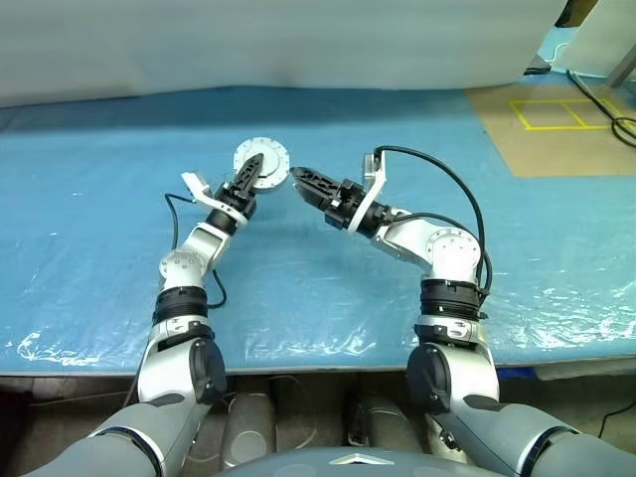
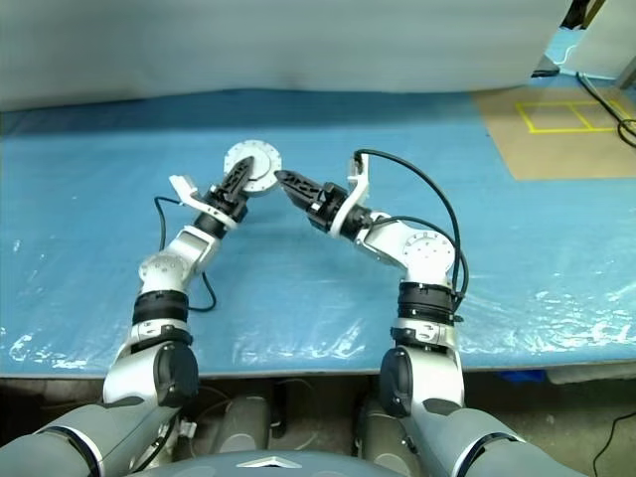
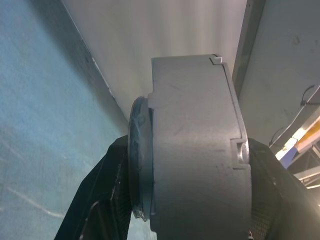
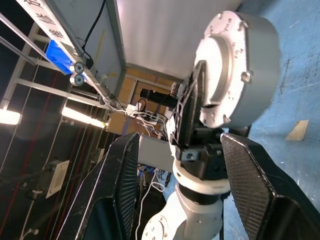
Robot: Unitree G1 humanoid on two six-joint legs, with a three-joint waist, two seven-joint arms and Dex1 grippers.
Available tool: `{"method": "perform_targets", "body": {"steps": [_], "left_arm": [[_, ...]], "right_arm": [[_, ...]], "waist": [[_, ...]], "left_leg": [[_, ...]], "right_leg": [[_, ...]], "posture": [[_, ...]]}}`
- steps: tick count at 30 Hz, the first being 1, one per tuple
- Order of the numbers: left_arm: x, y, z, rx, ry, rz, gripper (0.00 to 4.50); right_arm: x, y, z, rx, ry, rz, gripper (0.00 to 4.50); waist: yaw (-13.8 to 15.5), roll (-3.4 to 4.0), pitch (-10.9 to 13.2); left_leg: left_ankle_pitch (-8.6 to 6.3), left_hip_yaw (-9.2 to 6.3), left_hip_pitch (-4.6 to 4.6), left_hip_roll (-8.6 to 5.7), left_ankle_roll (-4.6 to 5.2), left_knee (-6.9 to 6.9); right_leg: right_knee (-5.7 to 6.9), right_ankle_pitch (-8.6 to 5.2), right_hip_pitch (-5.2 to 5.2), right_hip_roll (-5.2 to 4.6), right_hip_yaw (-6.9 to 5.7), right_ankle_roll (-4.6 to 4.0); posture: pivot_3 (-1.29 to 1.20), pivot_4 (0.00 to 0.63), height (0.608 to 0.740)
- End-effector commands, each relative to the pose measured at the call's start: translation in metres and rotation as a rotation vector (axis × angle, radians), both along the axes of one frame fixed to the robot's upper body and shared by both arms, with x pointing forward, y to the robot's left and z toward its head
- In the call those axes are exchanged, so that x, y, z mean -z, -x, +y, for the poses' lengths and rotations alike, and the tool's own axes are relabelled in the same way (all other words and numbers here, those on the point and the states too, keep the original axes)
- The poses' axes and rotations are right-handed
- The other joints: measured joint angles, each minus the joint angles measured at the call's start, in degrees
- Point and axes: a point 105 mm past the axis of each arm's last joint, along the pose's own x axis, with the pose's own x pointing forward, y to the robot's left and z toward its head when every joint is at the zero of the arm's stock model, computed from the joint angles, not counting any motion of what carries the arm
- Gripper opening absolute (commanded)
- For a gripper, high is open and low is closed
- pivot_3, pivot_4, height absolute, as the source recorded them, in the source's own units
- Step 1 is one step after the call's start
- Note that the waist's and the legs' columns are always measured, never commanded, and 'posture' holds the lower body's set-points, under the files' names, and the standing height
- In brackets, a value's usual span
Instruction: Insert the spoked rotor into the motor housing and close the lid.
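- Your left tool [image 1: 251, 173] is clamped across the motor housing [image 1: 261, 161], one finger on each flat face; in the left wrist view the grey cylinder sits squeezed between the two black fingers [image 3: 100, 200].
- The housing is held up off the table [image 1: 99, 248], tilted so one round face looks toward your right arm.
- Your right tool [image 1: 310, 181] hangs just beside the housing, on the robot's right of it, jaws apart and holding nothing; its wrist view looks between its own spread fingers [image 4: 117, 185] at the housing's bolted face [image 4: 235, 65].
- That face looks like a closed silver plate with small bolts at the rim. No copper windings are visible, so the lid appears already seated and the spoked rotor is presumably inside; you cannot confirm that from here.
- Judged from this, the assembly looks near finished. What seems left: check the lid sits flush, then set the housing down on the table below it and let go.
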Motion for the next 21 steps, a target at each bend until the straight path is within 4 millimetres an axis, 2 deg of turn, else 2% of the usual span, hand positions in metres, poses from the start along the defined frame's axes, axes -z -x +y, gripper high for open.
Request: {"method": "perform_targets", "body": {"steps": [1, 6, 12, 14, 16, 19, 21], "left_arm": [[-0.048, 0.008, 0.030, -0.116, -0.045, -0.179, 2.67], [-0.049, 0.023, 0.067, -0.220, -0.196, -0.205, 2.67], [-0.047, 0.032, 0.112, -0.308, -0.198, -0.158, 2.67], [-0.038, 0.028, 0.135, -0.384, -0.192, -0.098, 2.67], [-0.028, 0.024, 0.150, -0.440, -0.200, -0.049, 2.67], [-0.004, 0.011, 0.162, -0.532, -0.264, 0.069, 2.67], [0.005, 0.007, 0.166, -0.560, -0.284, 0.103, 2.67]], "right_arm": [[-0.014, -0.002, -0.002, 0.027, 0.003, -0.061, 2.70], [-0.006, -0.021, -0.026, 0.242, 0.174, -0.153, 2.70], [-0.011, -0.028, -0.054, 0.385, 0.310, -0.305, 2.70], [-0.010, -0.029, -0.061, 0.404, 0.353, -0.332, 2.70], [-0.010, -0.030, -0.064, 0.415, 0.375, -0.343, 2.70], [-0.006, -0.029, -0.064, 0.415, 0.393, -0.341, 2.70], [-0.002, -0.030, -0.062, 0.413, 0.404, -0.336, 2.70]], "waist": [[-0.2, -0.01, 0.0], [-0.4, -0.01, 0.0], [0.1, -0.17, 0.1], [0.1, -0.18, 0.1], [0.0, -0.18, 0.1], [-0.1, -0.19, 0.1], [-0.1, -0.21, 0.1]], "left_leg": [[0.00, -0.01, -0.01, 0.01, 0.00, -0.01], [0.00, -0.02, 0.01, 0.03, -0.01, -0.04], [0.00, -0.08, -0.03, 0.00, -0.01, 0.01], [0.00, -0.14, -0.01, 0.01, -0.01, 0.12], [-0.01, -0.16, 0.09, -0.02, -0.01, 0.15], [-0.01, -0.18, 0.24, -0.02, -0.01, 0.16], [-0.01, -0.22, 0.27, -0.04, -0.01, 0.16]], "right_leg": [[-0.01, 0.00, 0.00, 0.01, -0.01, 0.00], [-0.04, 0.00, -0.01, 0.03, -0.03, 0.00], [-0.04, 0.04, 0.02, 0.03, -0.06, 0.09], [-0.04, 0.08, 0.12, 0.03, -0.06, 0.15], [-0.06, 0.11, 0.24, 0.03, -0.03, 0.20], [-0.17, 0.14, 0.44, 0.02, -0.01, 0.25], [-0.20, 0.15, 0.52, 0.02, -0.01, 0.26]], "posture": [[0.00, 0.150, 0.740], [0.00, 0.150, 0.740], [0.00, 0.150, 0.740], [0.00, 0.150, 0.740], [0.00, 0.150, 0.740], [0.00, 0.150, 0.740], [0.00, 0.150, 0.740]]}}
